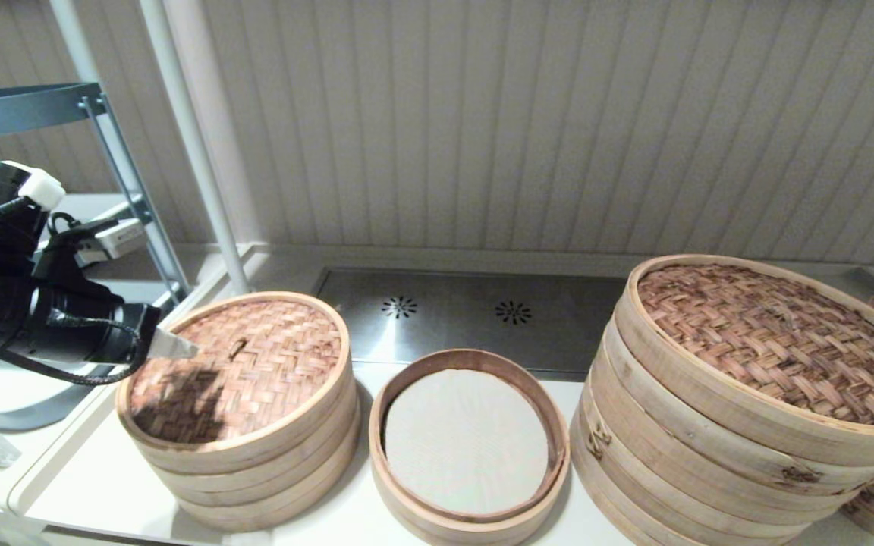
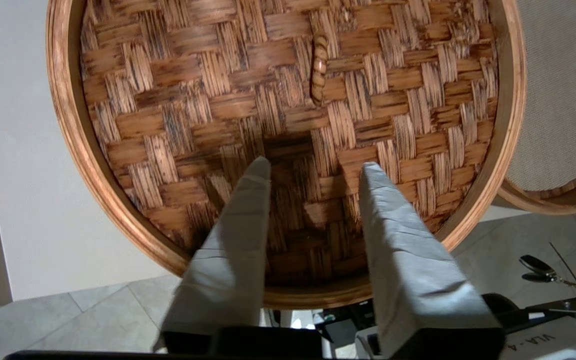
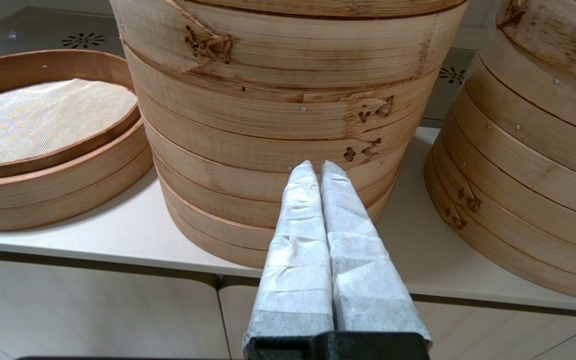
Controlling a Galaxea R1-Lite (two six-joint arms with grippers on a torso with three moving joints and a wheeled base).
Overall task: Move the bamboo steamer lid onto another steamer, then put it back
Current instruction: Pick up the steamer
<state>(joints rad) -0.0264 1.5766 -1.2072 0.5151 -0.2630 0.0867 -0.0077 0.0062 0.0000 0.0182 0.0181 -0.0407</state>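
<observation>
hovering over the lid, fingers apart, nothing gripped

left gripper (image 2: 315,172) sits above the bamboo steamer lid (image 1: 243,364), on its near-left part. its two padded fingers are spread a moderate gap, with bare weave showing between them and no part of the lid between the pads. tips look just above the weave or barely on it, can't tell which.

the lid is seated flat on the three-ring small steamer stack (image 1: 255,474) at the left of the counter (image 1: 103,485). the low basket (image 1: 471,447) beside it is uncovered, cream liner (image 1: 466,440) showing, dark inner rim. from the task wording i'd judge the lid is either on the target stack or back home; the frames alone don't settle which leg this is.

the centre loop (image 2: 319,67) is ahead of the fingertips, not between them. it's the only raised feature on a flat top, so the spread fingers make sense as a setup for straddling it, or as a release pose. a rim grab looks unlikely from this angle.

right gripper (image 3: 315,167) is parked low in front of the counter edge, pads pressed together, empty, pointing at the side of the large steamer stack (image 1: 748,409). it's well clear of the left arm's path.

risk: the loop is small and lies nearly flat, so it's easy to close on nothing.
</observation>
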